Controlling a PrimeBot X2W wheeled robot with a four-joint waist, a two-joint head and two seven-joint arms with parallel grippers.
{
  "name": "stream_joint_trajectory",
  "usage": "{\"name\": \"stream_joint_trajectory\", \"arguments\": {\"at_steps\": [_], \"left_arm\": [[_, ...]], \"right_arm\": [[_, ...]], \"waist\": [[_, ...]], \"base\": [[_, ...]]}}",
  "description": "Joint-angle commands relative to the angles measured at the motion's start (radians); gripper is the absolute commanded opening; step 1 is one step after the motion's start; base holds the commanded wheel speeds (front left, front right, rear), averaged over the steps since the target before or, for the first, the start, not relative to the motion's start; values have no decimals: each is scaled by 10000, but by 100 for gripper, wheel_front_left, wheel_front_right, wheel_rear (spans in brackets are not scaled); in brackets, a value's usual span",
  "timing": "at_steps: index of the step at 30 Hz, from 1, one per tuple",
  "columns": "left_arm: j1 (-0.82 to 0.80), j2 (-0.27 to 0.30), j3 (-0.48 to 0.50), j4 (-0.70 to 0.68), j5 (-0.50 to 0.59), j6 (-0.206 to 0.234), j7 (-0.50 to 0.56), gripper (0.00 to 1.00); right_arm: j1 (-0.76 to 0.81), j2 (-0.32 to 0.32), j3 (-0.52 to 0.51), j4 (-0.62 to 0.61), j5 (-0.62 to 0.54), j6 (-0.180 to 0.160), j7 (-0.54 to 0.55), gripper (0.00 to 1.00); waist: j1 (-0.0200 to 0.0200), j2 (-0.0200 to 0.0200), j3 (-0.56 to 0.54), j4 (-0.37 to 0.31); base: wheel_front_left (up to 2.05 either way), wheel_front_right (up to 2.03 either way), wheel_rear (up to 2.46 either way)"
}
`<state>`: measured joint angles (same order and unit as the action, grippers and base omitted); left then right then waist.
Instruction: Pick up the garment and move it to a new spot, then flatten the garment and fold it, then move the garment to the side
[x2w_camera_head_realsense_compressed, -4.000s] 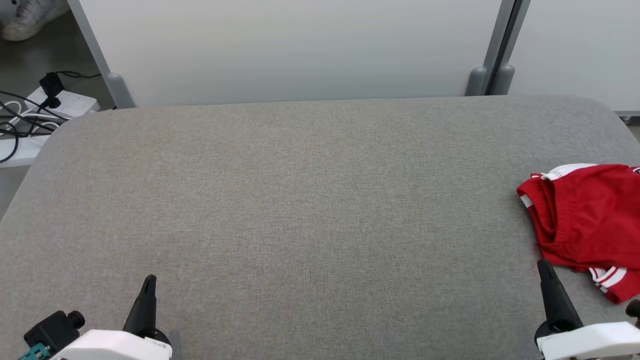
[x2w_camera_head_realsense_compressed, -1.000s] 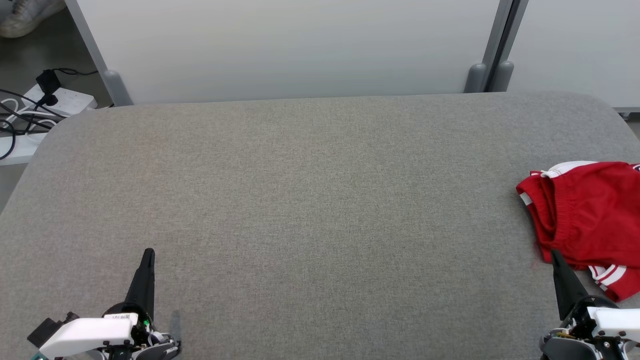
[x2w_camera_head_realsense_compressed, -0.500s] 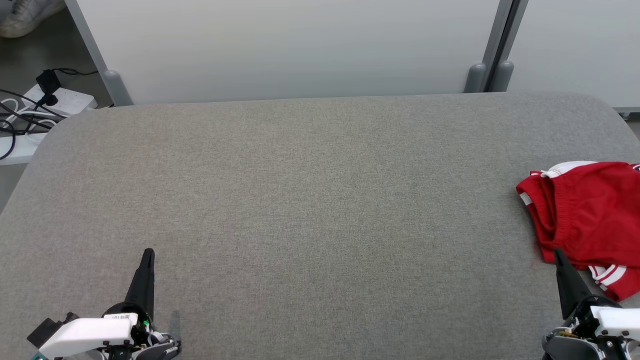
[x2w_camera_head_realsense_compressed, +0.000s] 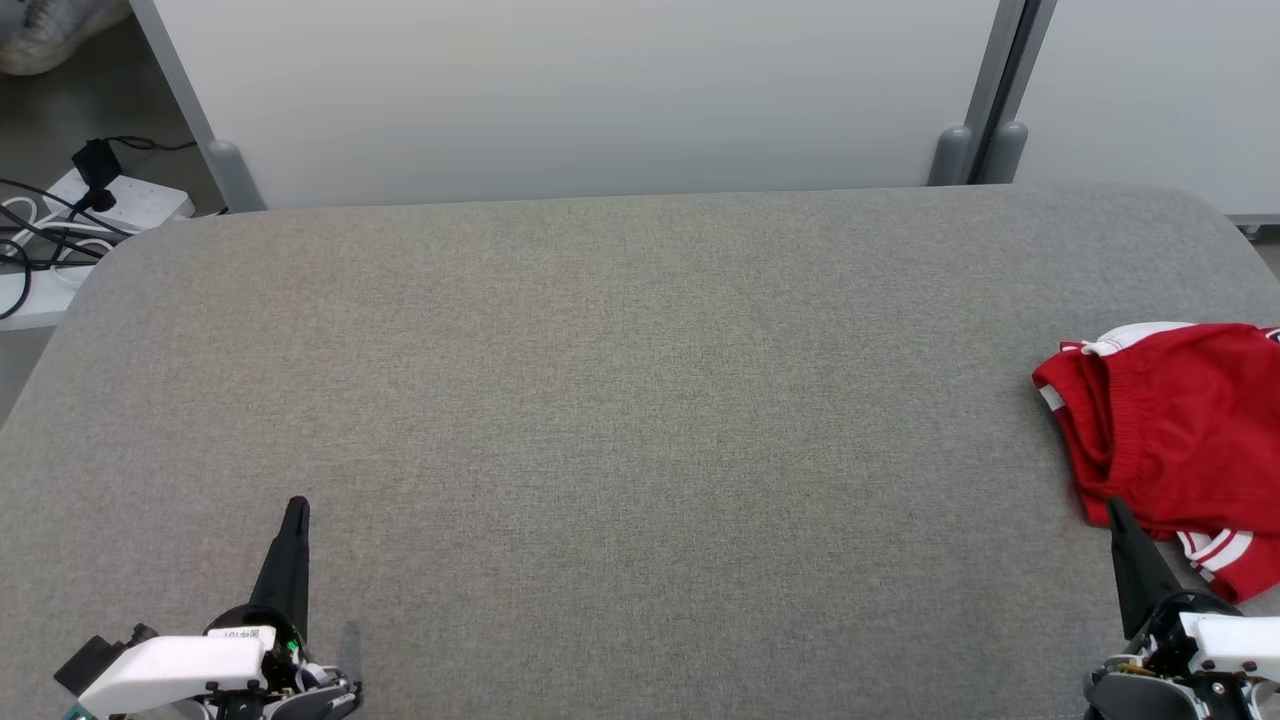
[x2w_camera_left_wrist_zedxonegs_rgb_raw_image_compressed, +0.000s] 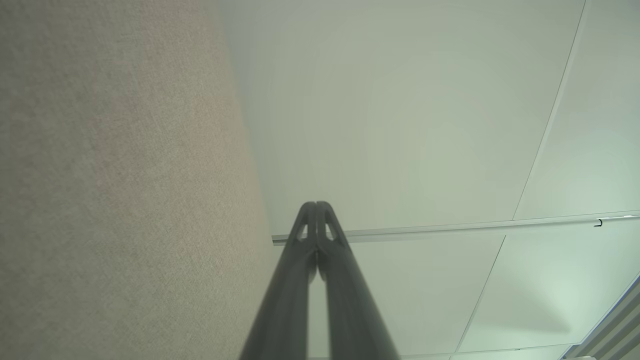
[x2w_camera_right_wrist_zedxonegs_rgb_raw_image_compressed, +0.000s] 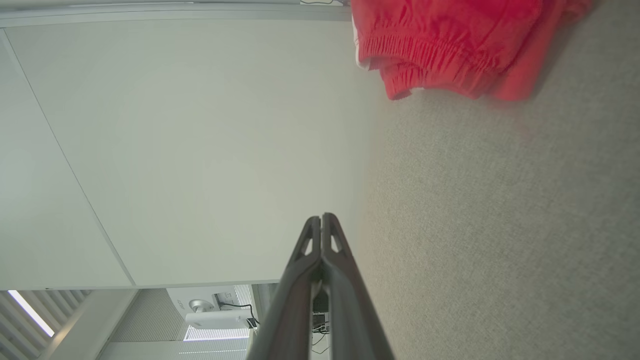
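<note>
The red shorts are lying folded at the right edge of the grey padded table, not being held. The right gripper, clenched, is being kept just beside them; the left gripper, also clenched, is being kept well apart. The task seems finished or unstarted; otherwise, the right jaws must be opened for picking.

Both arms low at the near edge, fingers pressed together.

The left gripper sits at the lower left, its dark fingers pointing up the head view from a white wrist. The right gripper sits at the lower right, angled slightly left, holding nothing.
</note>
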<state>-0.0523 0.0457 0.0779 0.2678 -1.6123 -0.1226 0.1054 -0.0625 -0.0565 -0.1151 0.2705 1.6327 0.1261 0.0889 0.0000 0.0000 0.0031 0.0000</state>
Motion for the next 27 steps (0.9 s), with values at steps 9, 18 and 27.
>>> {"name": "stream_joint_trajectory", "arguments": {"at_steps": [9,18,27], "left_arm": [[-555,73,329,-226,14,-81,55,0],[-555,69,335,-226,19,-81,60,0],[-556,65,340,-226,22,-81,64,0]], "right_arm": [[-438,-65,187,-266,-97,46,104,0],[-440,-49,164,-265,-116,46,123,0],[-442,-36,145,-264,-132,46,138,0]], "waist": [[0,0,0,0],[0,0,0,0],[0,0,0,0]], "base": [[0,0,0],[0,0,0],[0,0,0]]}}
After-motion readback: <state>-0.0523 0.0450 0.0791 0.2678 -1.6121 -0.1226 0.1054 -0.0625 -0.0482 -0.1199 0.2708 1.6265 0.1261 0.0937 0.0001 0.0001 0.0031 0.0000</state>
